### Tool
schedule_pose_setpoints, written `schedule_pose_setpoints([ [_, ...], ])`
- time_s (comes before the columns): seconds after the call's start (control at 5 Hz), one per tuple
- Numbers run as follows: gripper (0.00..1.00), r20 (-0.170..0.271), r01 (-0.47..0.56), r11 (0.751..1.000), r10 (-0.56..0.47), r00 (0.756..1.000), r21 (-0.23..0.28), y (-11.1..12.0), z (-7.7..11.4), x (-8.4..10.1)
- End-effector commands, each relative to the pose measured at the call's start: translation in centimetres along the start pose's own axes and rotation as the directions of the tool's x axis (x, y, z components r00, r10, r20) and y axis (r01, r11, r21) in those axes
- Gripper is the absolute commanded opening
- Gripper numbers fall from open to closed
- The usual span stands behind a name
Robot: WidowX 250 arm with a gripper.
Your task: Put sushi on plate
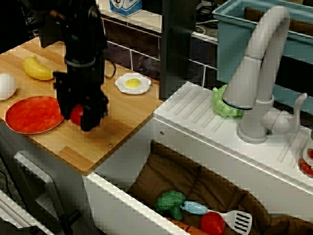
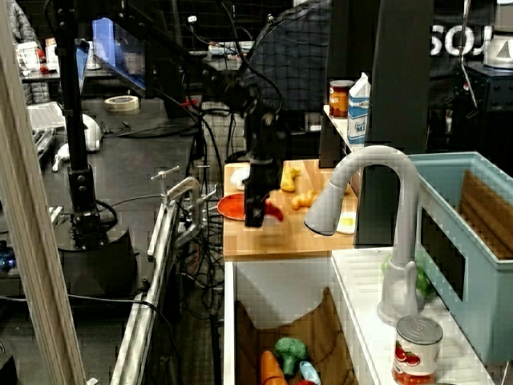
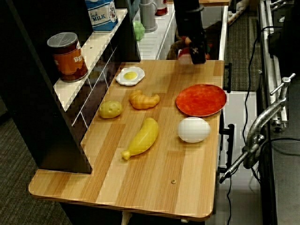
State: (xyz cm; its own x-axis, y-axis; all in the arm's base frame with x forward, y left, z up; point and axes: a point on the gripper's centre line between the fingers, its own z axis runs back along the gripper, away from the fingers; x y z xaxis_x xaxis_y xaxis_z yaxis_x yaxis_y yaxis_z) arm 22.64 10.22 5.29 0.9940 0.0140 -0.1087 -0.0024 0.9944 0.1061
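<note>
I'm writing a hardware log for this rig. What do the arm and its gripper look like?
The arm is matte black throughout, built of chunky, blocky segments. Black cables loop along it and trail off behind. The gripper is black too, boxy, with short thick fingers. No markings or labels are legible in any view.

You see a wooden surface (image 3: 154, 178) filling the frame's center, a dark tiled back wall (image 3: 101, 91) at left, a white sink (image 1: 146, 161) at the top, and grey carpet floor (image 3: 18, 154) at lower left.
</note>
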Motion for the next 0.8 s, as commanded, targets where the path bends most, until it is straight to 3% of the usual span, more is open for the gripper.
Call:
schedule_pose_setpoints([
  [0.0,0.0,0.084,0.02,0.996,-0.012,0.996,-0.092,4.2,9.4,-1.0],
  [0.2,0.0,0.085,-0.013,0.994,0.023,0.996,-0.108,9.0,6.7,-2.0],
  [0.4,0.0,0.061,-0.066,0.996,0.069,0.996,-0.053,11.2,4.1,-1.4],
  [0.6,0.0,0.038,-0.073,0.997,0.074,0.997,-0.037,11.3,2.9,-1.0],
])
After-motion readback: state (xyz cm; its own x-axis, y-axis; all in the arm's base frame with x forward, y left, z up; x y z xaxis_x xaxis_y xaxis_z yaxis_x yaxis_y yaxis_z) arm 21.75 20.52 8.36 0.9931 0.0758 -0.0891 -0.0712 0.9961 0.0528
